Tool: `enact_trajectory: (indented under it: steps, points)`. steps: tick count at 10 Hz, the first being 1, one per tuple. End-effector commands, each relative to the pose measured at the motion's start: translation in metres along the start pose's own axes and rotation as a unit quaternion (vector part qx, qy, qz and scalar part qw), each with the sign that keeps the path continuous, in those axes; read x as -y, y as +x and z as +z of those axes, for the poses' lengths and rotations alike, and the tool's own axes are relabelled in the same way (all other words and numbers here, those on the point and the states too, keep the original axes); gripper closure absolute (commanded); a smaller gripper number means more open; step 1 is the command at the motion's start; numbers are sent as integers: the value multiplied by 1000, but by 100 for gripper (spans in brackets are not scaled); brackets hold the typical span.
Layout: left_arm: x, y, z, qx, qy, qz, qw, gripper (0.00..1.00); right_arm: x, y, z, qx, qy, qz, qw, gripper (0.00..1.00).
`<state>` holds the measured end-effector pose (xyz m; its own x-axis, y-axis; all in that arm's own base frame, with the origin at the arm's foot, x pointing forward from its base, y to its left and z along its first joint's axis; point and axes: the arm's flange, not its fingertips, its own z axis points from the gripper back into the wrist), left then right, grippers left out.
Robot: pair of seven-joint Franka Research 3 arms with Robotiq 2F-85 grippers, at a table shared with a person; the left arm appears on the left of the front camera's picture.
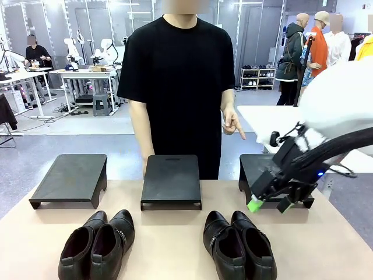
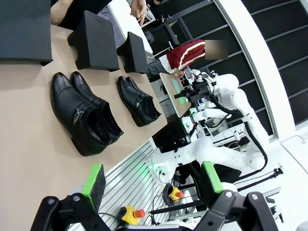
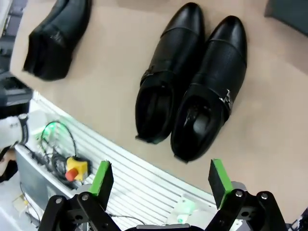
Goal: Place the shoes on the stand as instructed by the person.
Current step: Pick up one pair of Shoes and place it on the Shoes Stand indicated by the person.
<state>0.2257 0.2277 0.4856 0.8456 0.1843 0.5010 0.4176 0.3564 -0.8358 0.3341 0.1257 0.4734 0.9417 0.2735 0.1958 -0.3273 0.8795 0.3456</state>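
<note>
Two pairs of glossy black shoes stand on the tan table, the left pair (image 1: 96,240) and the right pair (image 1: 239,245), toes toward the person (image 1: 178,81). Behind them are three black stands: left (image 1: 70,178), middle (image 1: 172,181) and right (image 1: 256,166). The person's hand (image 1: 233,123) points a finger down toward the right stand. My right gripper (image 1: 269,203) hangs open over that stand's front edge, above and behind the right pair (image 3: 192,82); nothing is between its fingers (image 3: 160,179). My left gripper (image 2: 153,180) is open and empty, well back from the left pair (image 2: 86,113).
The table's near edge runs along a metal frame with a red emergency button (image 3: 74,168). Behind the person are workbenches (image 1: 87,76) and another person and several dressed mannequins. The other pair (image 2: 137,98) and the stands (image 2: 94,41) lie farther off in the left wrist view.
</note>
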Motion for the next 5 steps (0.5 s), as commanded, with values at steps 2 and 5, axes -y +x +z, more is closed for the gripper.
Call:
enact_trajectory:
  steps: [2, 5]
  points:
    - [-1, 1, 3, 3, -9, -13, 1000, 0, -11, 18, -40, -12, -22, -40, 999, 0]
    - [-1, 1, 3, 3, -9, -13, 1000, 0, -18, 19, -75, -20, -52, -48, 997, 7]
